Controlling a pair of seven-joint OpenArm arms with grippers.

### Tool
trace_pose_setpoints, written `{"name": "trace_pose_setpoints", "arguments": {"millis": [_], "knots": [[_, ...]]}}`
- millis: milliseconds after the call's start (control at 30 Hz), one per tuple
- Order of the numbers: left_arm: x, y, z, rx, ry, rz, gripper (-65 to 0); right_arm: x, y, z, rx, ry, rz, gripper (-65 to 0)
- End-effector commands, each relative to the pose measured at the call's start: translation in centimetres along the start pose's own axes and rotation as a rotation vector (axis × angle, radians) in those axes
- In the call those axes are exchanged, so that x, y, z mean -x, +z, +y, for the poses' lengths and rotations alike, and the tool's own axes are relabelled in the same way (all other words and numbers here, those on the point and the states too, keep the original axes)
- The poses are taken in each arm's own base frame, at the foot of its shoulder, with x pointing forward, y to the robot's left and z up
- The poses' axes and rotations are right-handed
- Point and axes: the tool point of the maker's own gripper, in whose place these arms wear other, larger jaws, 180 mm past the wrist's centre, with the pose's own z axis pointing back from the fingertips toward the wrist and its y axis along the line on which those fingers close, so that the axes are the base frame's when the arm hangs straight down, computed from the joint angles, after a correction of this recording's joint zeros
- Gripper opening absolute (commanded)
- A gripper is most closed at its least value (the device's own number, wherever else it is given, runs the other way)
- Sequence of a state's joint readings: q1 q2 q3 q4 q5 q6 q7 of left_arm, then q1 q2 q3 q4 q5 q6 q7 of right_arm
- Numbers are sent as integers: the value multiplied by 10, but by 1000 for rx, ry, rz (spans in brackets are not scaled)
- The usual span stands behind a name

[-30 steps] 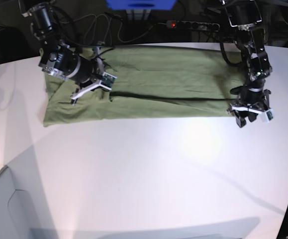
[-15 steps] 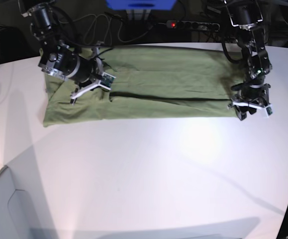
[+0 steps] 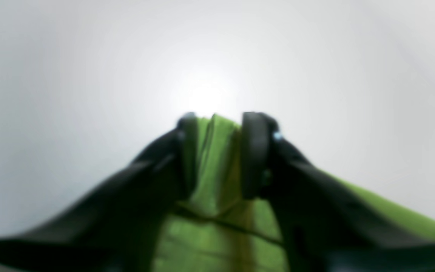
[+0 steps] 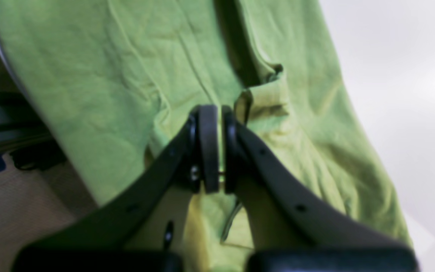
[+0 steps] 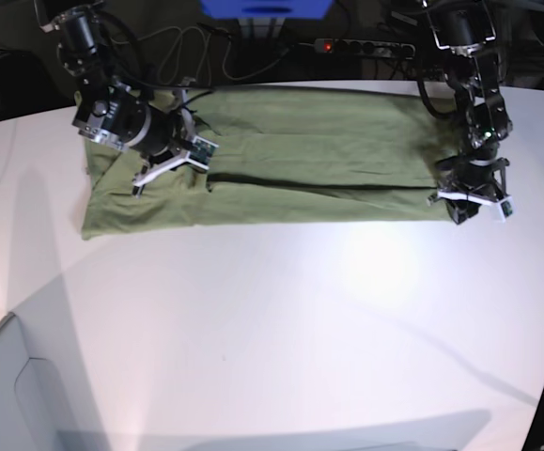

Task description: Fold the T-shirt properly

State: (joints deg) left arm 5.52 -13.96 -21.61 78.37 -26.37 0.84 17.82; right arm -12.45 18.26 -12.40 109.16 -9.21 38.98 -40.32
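Observation:
The olive-green T-shirt [image 5: 318,141] lies folded into a long strip across the far part of the white table [image 5: 300,310]. My right gripper [image 5: 173,162] is over its left part, near a dark fold line. In the right wrist view it [image 4: 220,111] is shut, with nothing between the pads. My left gripper [image 5: 475,209] is at the strip's right front corner. In the left wrist view it [image 3: 221,119] is partly open above a bunched, creased fold of the T-shirt [image 3: 217,162] that shows through the gap.
A power strip [image 5: 365,45] and cables [image 5: 187,56] lie behind the table's far edge, next to a blue object [image 5: 267,7]. A grey surface [image 5: 8,395] sits at the lower left, beyond the table's edge.
The left gripper has moved slightly, a little lower over the shirt's right front corner. The right arm has not moved.

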Motion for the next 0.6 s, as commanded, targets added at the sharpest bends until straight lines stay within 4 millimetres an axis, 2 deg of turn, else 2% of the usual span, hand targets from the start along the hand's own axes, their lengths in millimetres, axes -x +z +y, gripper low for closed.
{"name": "trace_pose_setpoints", "arguments": {"millis": [0,233,400,567], "knots": [[-17,1,-2,13,-9,-51,-548,-7,4,-3,0,22,-29,-650],[-17,2,-1,10,-9,-51,-650,-7,4,-3,0,21,-30,-650],[-13,6,2,6,-8,-45,-650,-7,4,-3,0,21,-30,-650],[-28,23,-10,41,-48,-93,-650,-8,3,-4,3,21,-32,-650]]}}
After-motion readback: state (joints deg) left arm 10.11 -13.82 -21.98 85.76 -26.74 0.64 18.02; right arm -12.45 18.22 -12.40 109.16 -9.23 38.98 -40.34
